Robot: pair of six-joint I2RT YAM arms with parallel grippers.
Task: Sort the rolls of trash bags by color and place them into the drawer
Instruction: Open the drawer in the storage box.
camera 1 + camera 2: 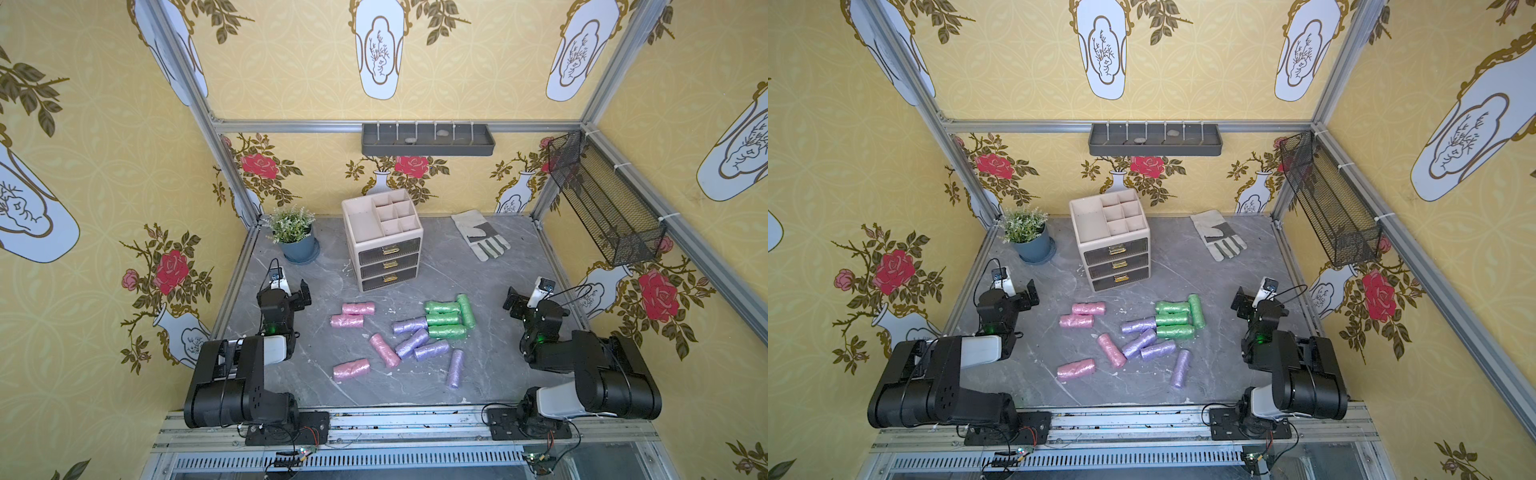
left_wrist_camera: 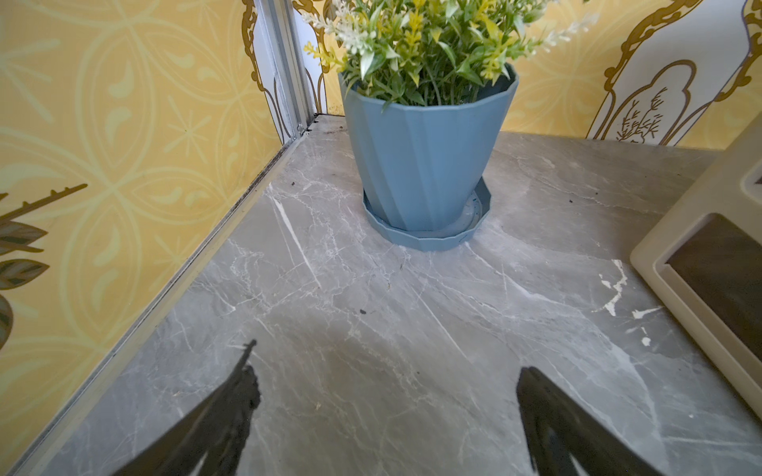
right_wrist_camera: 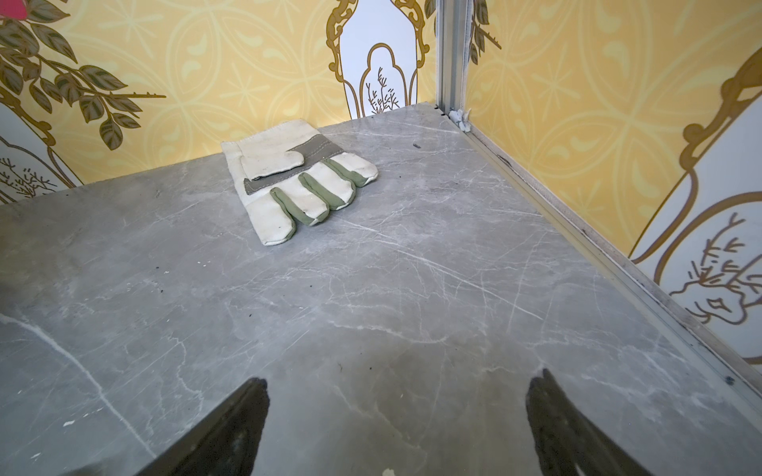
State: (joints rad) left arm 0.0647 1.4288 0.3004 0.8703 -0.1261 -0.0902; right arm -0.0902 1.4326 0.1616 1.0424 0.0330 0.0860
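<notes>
Both arms sit back at the near corners of the table [image 1: 490,286]. My left gripper [image 2: 387,373] is spread wide with nothing in it, facing the plant [image 2: 429,144]; my right gripper [image 3: 400,379] is just as wide and empty, facing the glove [image 3: 297,181].

All twelve rolls lie loose on the table between the arms, in front of the chest [image 1: 370,226]; its three drawers [image 1: 388,266] are all shut. The four pink rolls [image 1: 358,308] are toward my left: two side by side, two apart nearer me. The green rolls [image 1: 442,319] are toward my right: three packed side by side, the fourth across their ends. The purple rolls [image 1: 411,343] are in the middle; one butts a green.
</notes>
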